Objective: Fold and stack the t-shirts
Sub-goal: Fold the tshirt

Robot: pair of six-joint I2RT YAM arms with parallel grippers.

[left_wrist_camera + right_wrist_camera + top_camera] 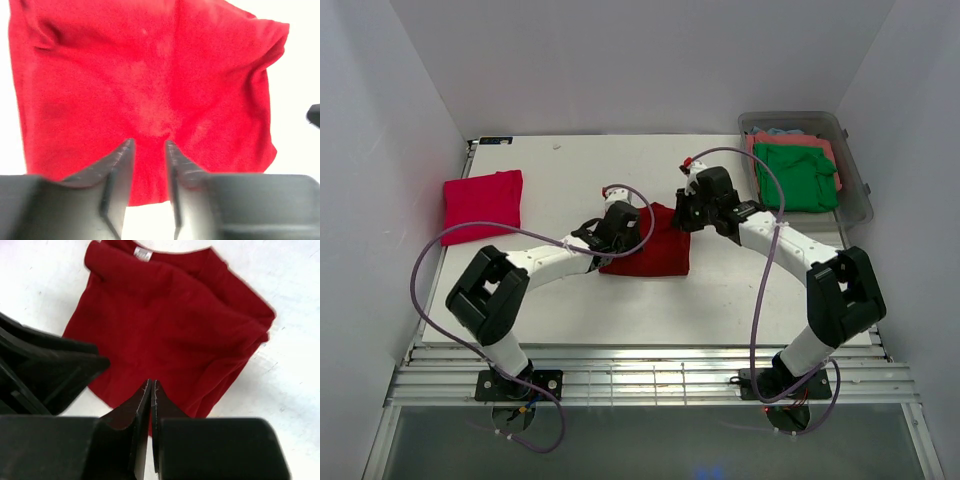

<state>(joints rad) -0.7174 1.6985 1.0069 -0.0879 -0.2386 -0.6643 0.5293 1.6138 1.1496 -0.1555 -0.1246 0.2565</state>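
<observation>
1. My left fingers (122, 167) stand apart. Red cloth shows through the narrow gap between them, and nothing is pinched there.
2. They hang over the middle of the dark red t-shirt (655, 252). In my left wrist view the cloth fills nearly everything beyond the tips.
3. My right fingers (145, 410) are pressed together tip to tip, and I see nothing caught between them.
4. The right fingers sit at the right rear edge of the same shirt. The tips do not touch the cloth.
5. The dark red t-shirt lies folded into a rough square in the middle of the tabletop (740, 295), between my two arms. A small white label (142, 253) shows at its neckline along one edge. The side away from my left arm is rumpled.
6. The brighter pinkish-red t-shirt (482, 205) lies folded at the left rear of the tabletop, well apart from the dark red one.
7. The clear grey tub (861, 205) stands at the right rear corner. Inside it, the green t-shirt (795, 178) lies folded on top of the coral t-shirt (790, 141), whose edge shows behind and beside the green.
</observation>
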